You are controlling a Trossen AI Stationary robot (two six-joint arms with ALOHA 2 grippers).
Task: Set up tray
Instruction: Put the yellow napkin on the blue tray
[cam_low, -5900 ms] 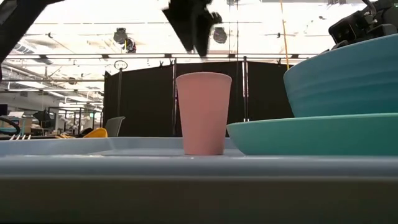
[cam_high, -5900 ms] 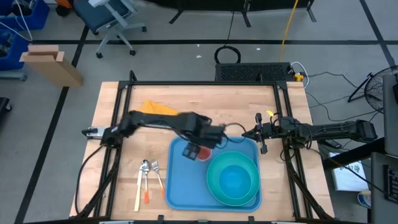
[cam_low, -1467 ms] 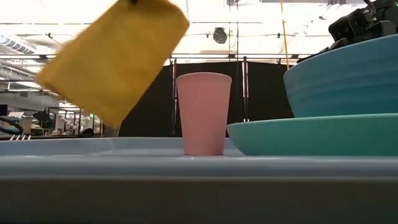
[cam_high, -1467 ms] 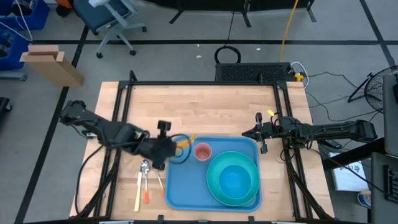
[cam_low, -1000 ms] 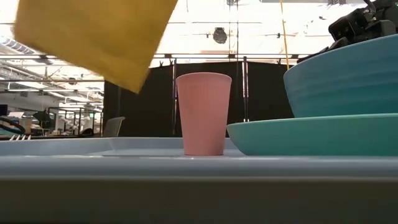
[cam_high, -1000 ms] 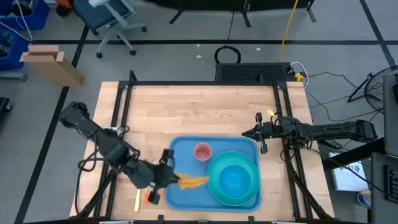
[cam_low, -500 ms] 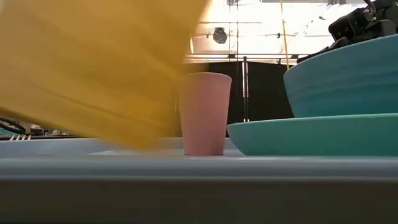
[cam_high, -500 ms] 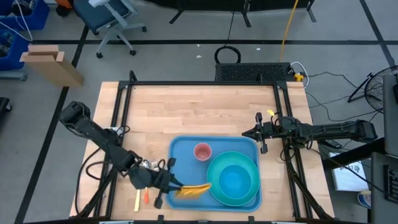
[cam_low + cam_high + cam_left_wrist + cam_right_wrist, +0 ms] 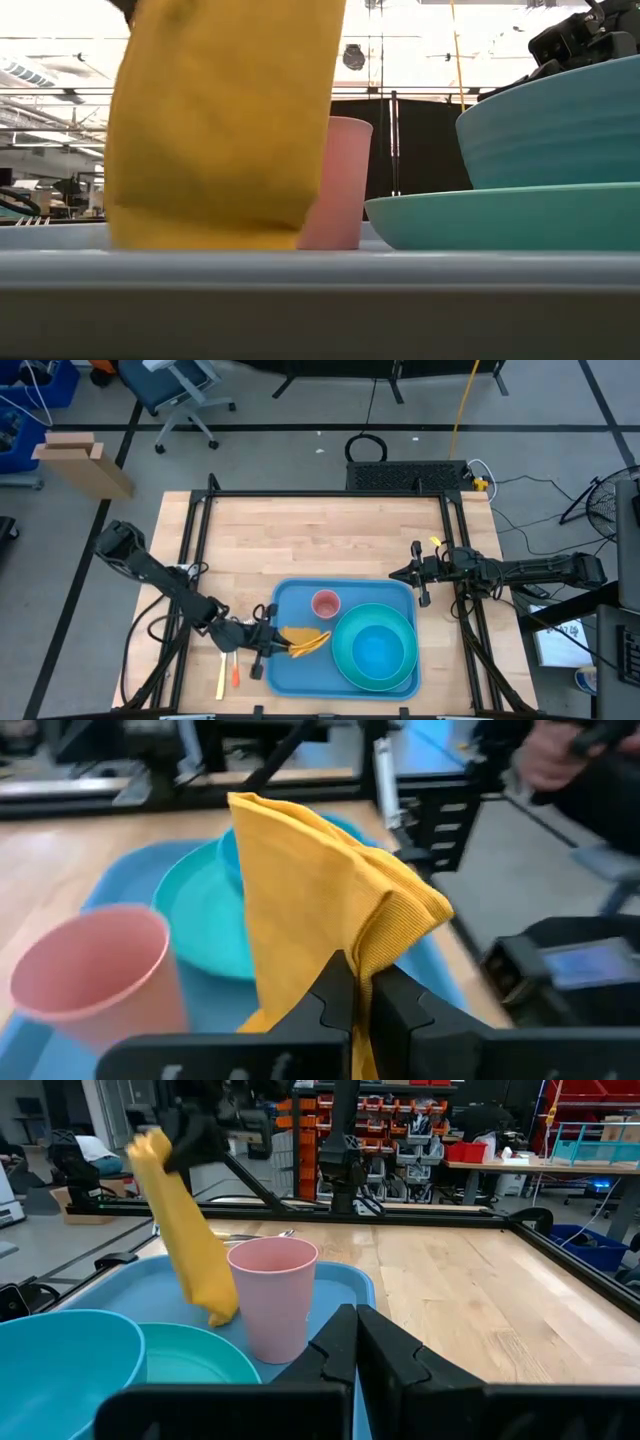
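Observation:
The light-blue tray [image 9: 300,672] lies at the table's near middle. On it stand a pink cup [image 9: 325,603] and a teal bowl [image 9: 378,650] on a teal plate [image 9: 344,626]. My left gripper [image 9: 274,642] is over the tray's left edge, shut on a folded yellow cloth [image 9: 305,641], which hangs in front of the cup [image 9: 345,180] in the low view. My right gripper [image 9: 415,578] waits shut by the tray's far right corner. My left gripper pinches the yellow cloth between its two fingers [image 9: 335,988] at a folded edge [image 9: 372,945], several layers thick. The fingers come nearly level from the table's left, slanting a little down. The cloth hangs below them, and its lower end [image 9: 218,1316] reaches the tray floor beside the cup.
A fork, a spoon and an orange-handled piece of cutlery [image 9: 229,660] lie on the wood left of the tray. Black frame rails [image 9: 190,540] run along the table's left and right sides. Bare wood [image 9: 320,540] stretches across the far half.
My left gripper has moved over the tray's left part and tipped, still shut on the yellow cloth. The cloth, earlier above the tray, now hangs down with its lower end at the tray floor in front of the cup.

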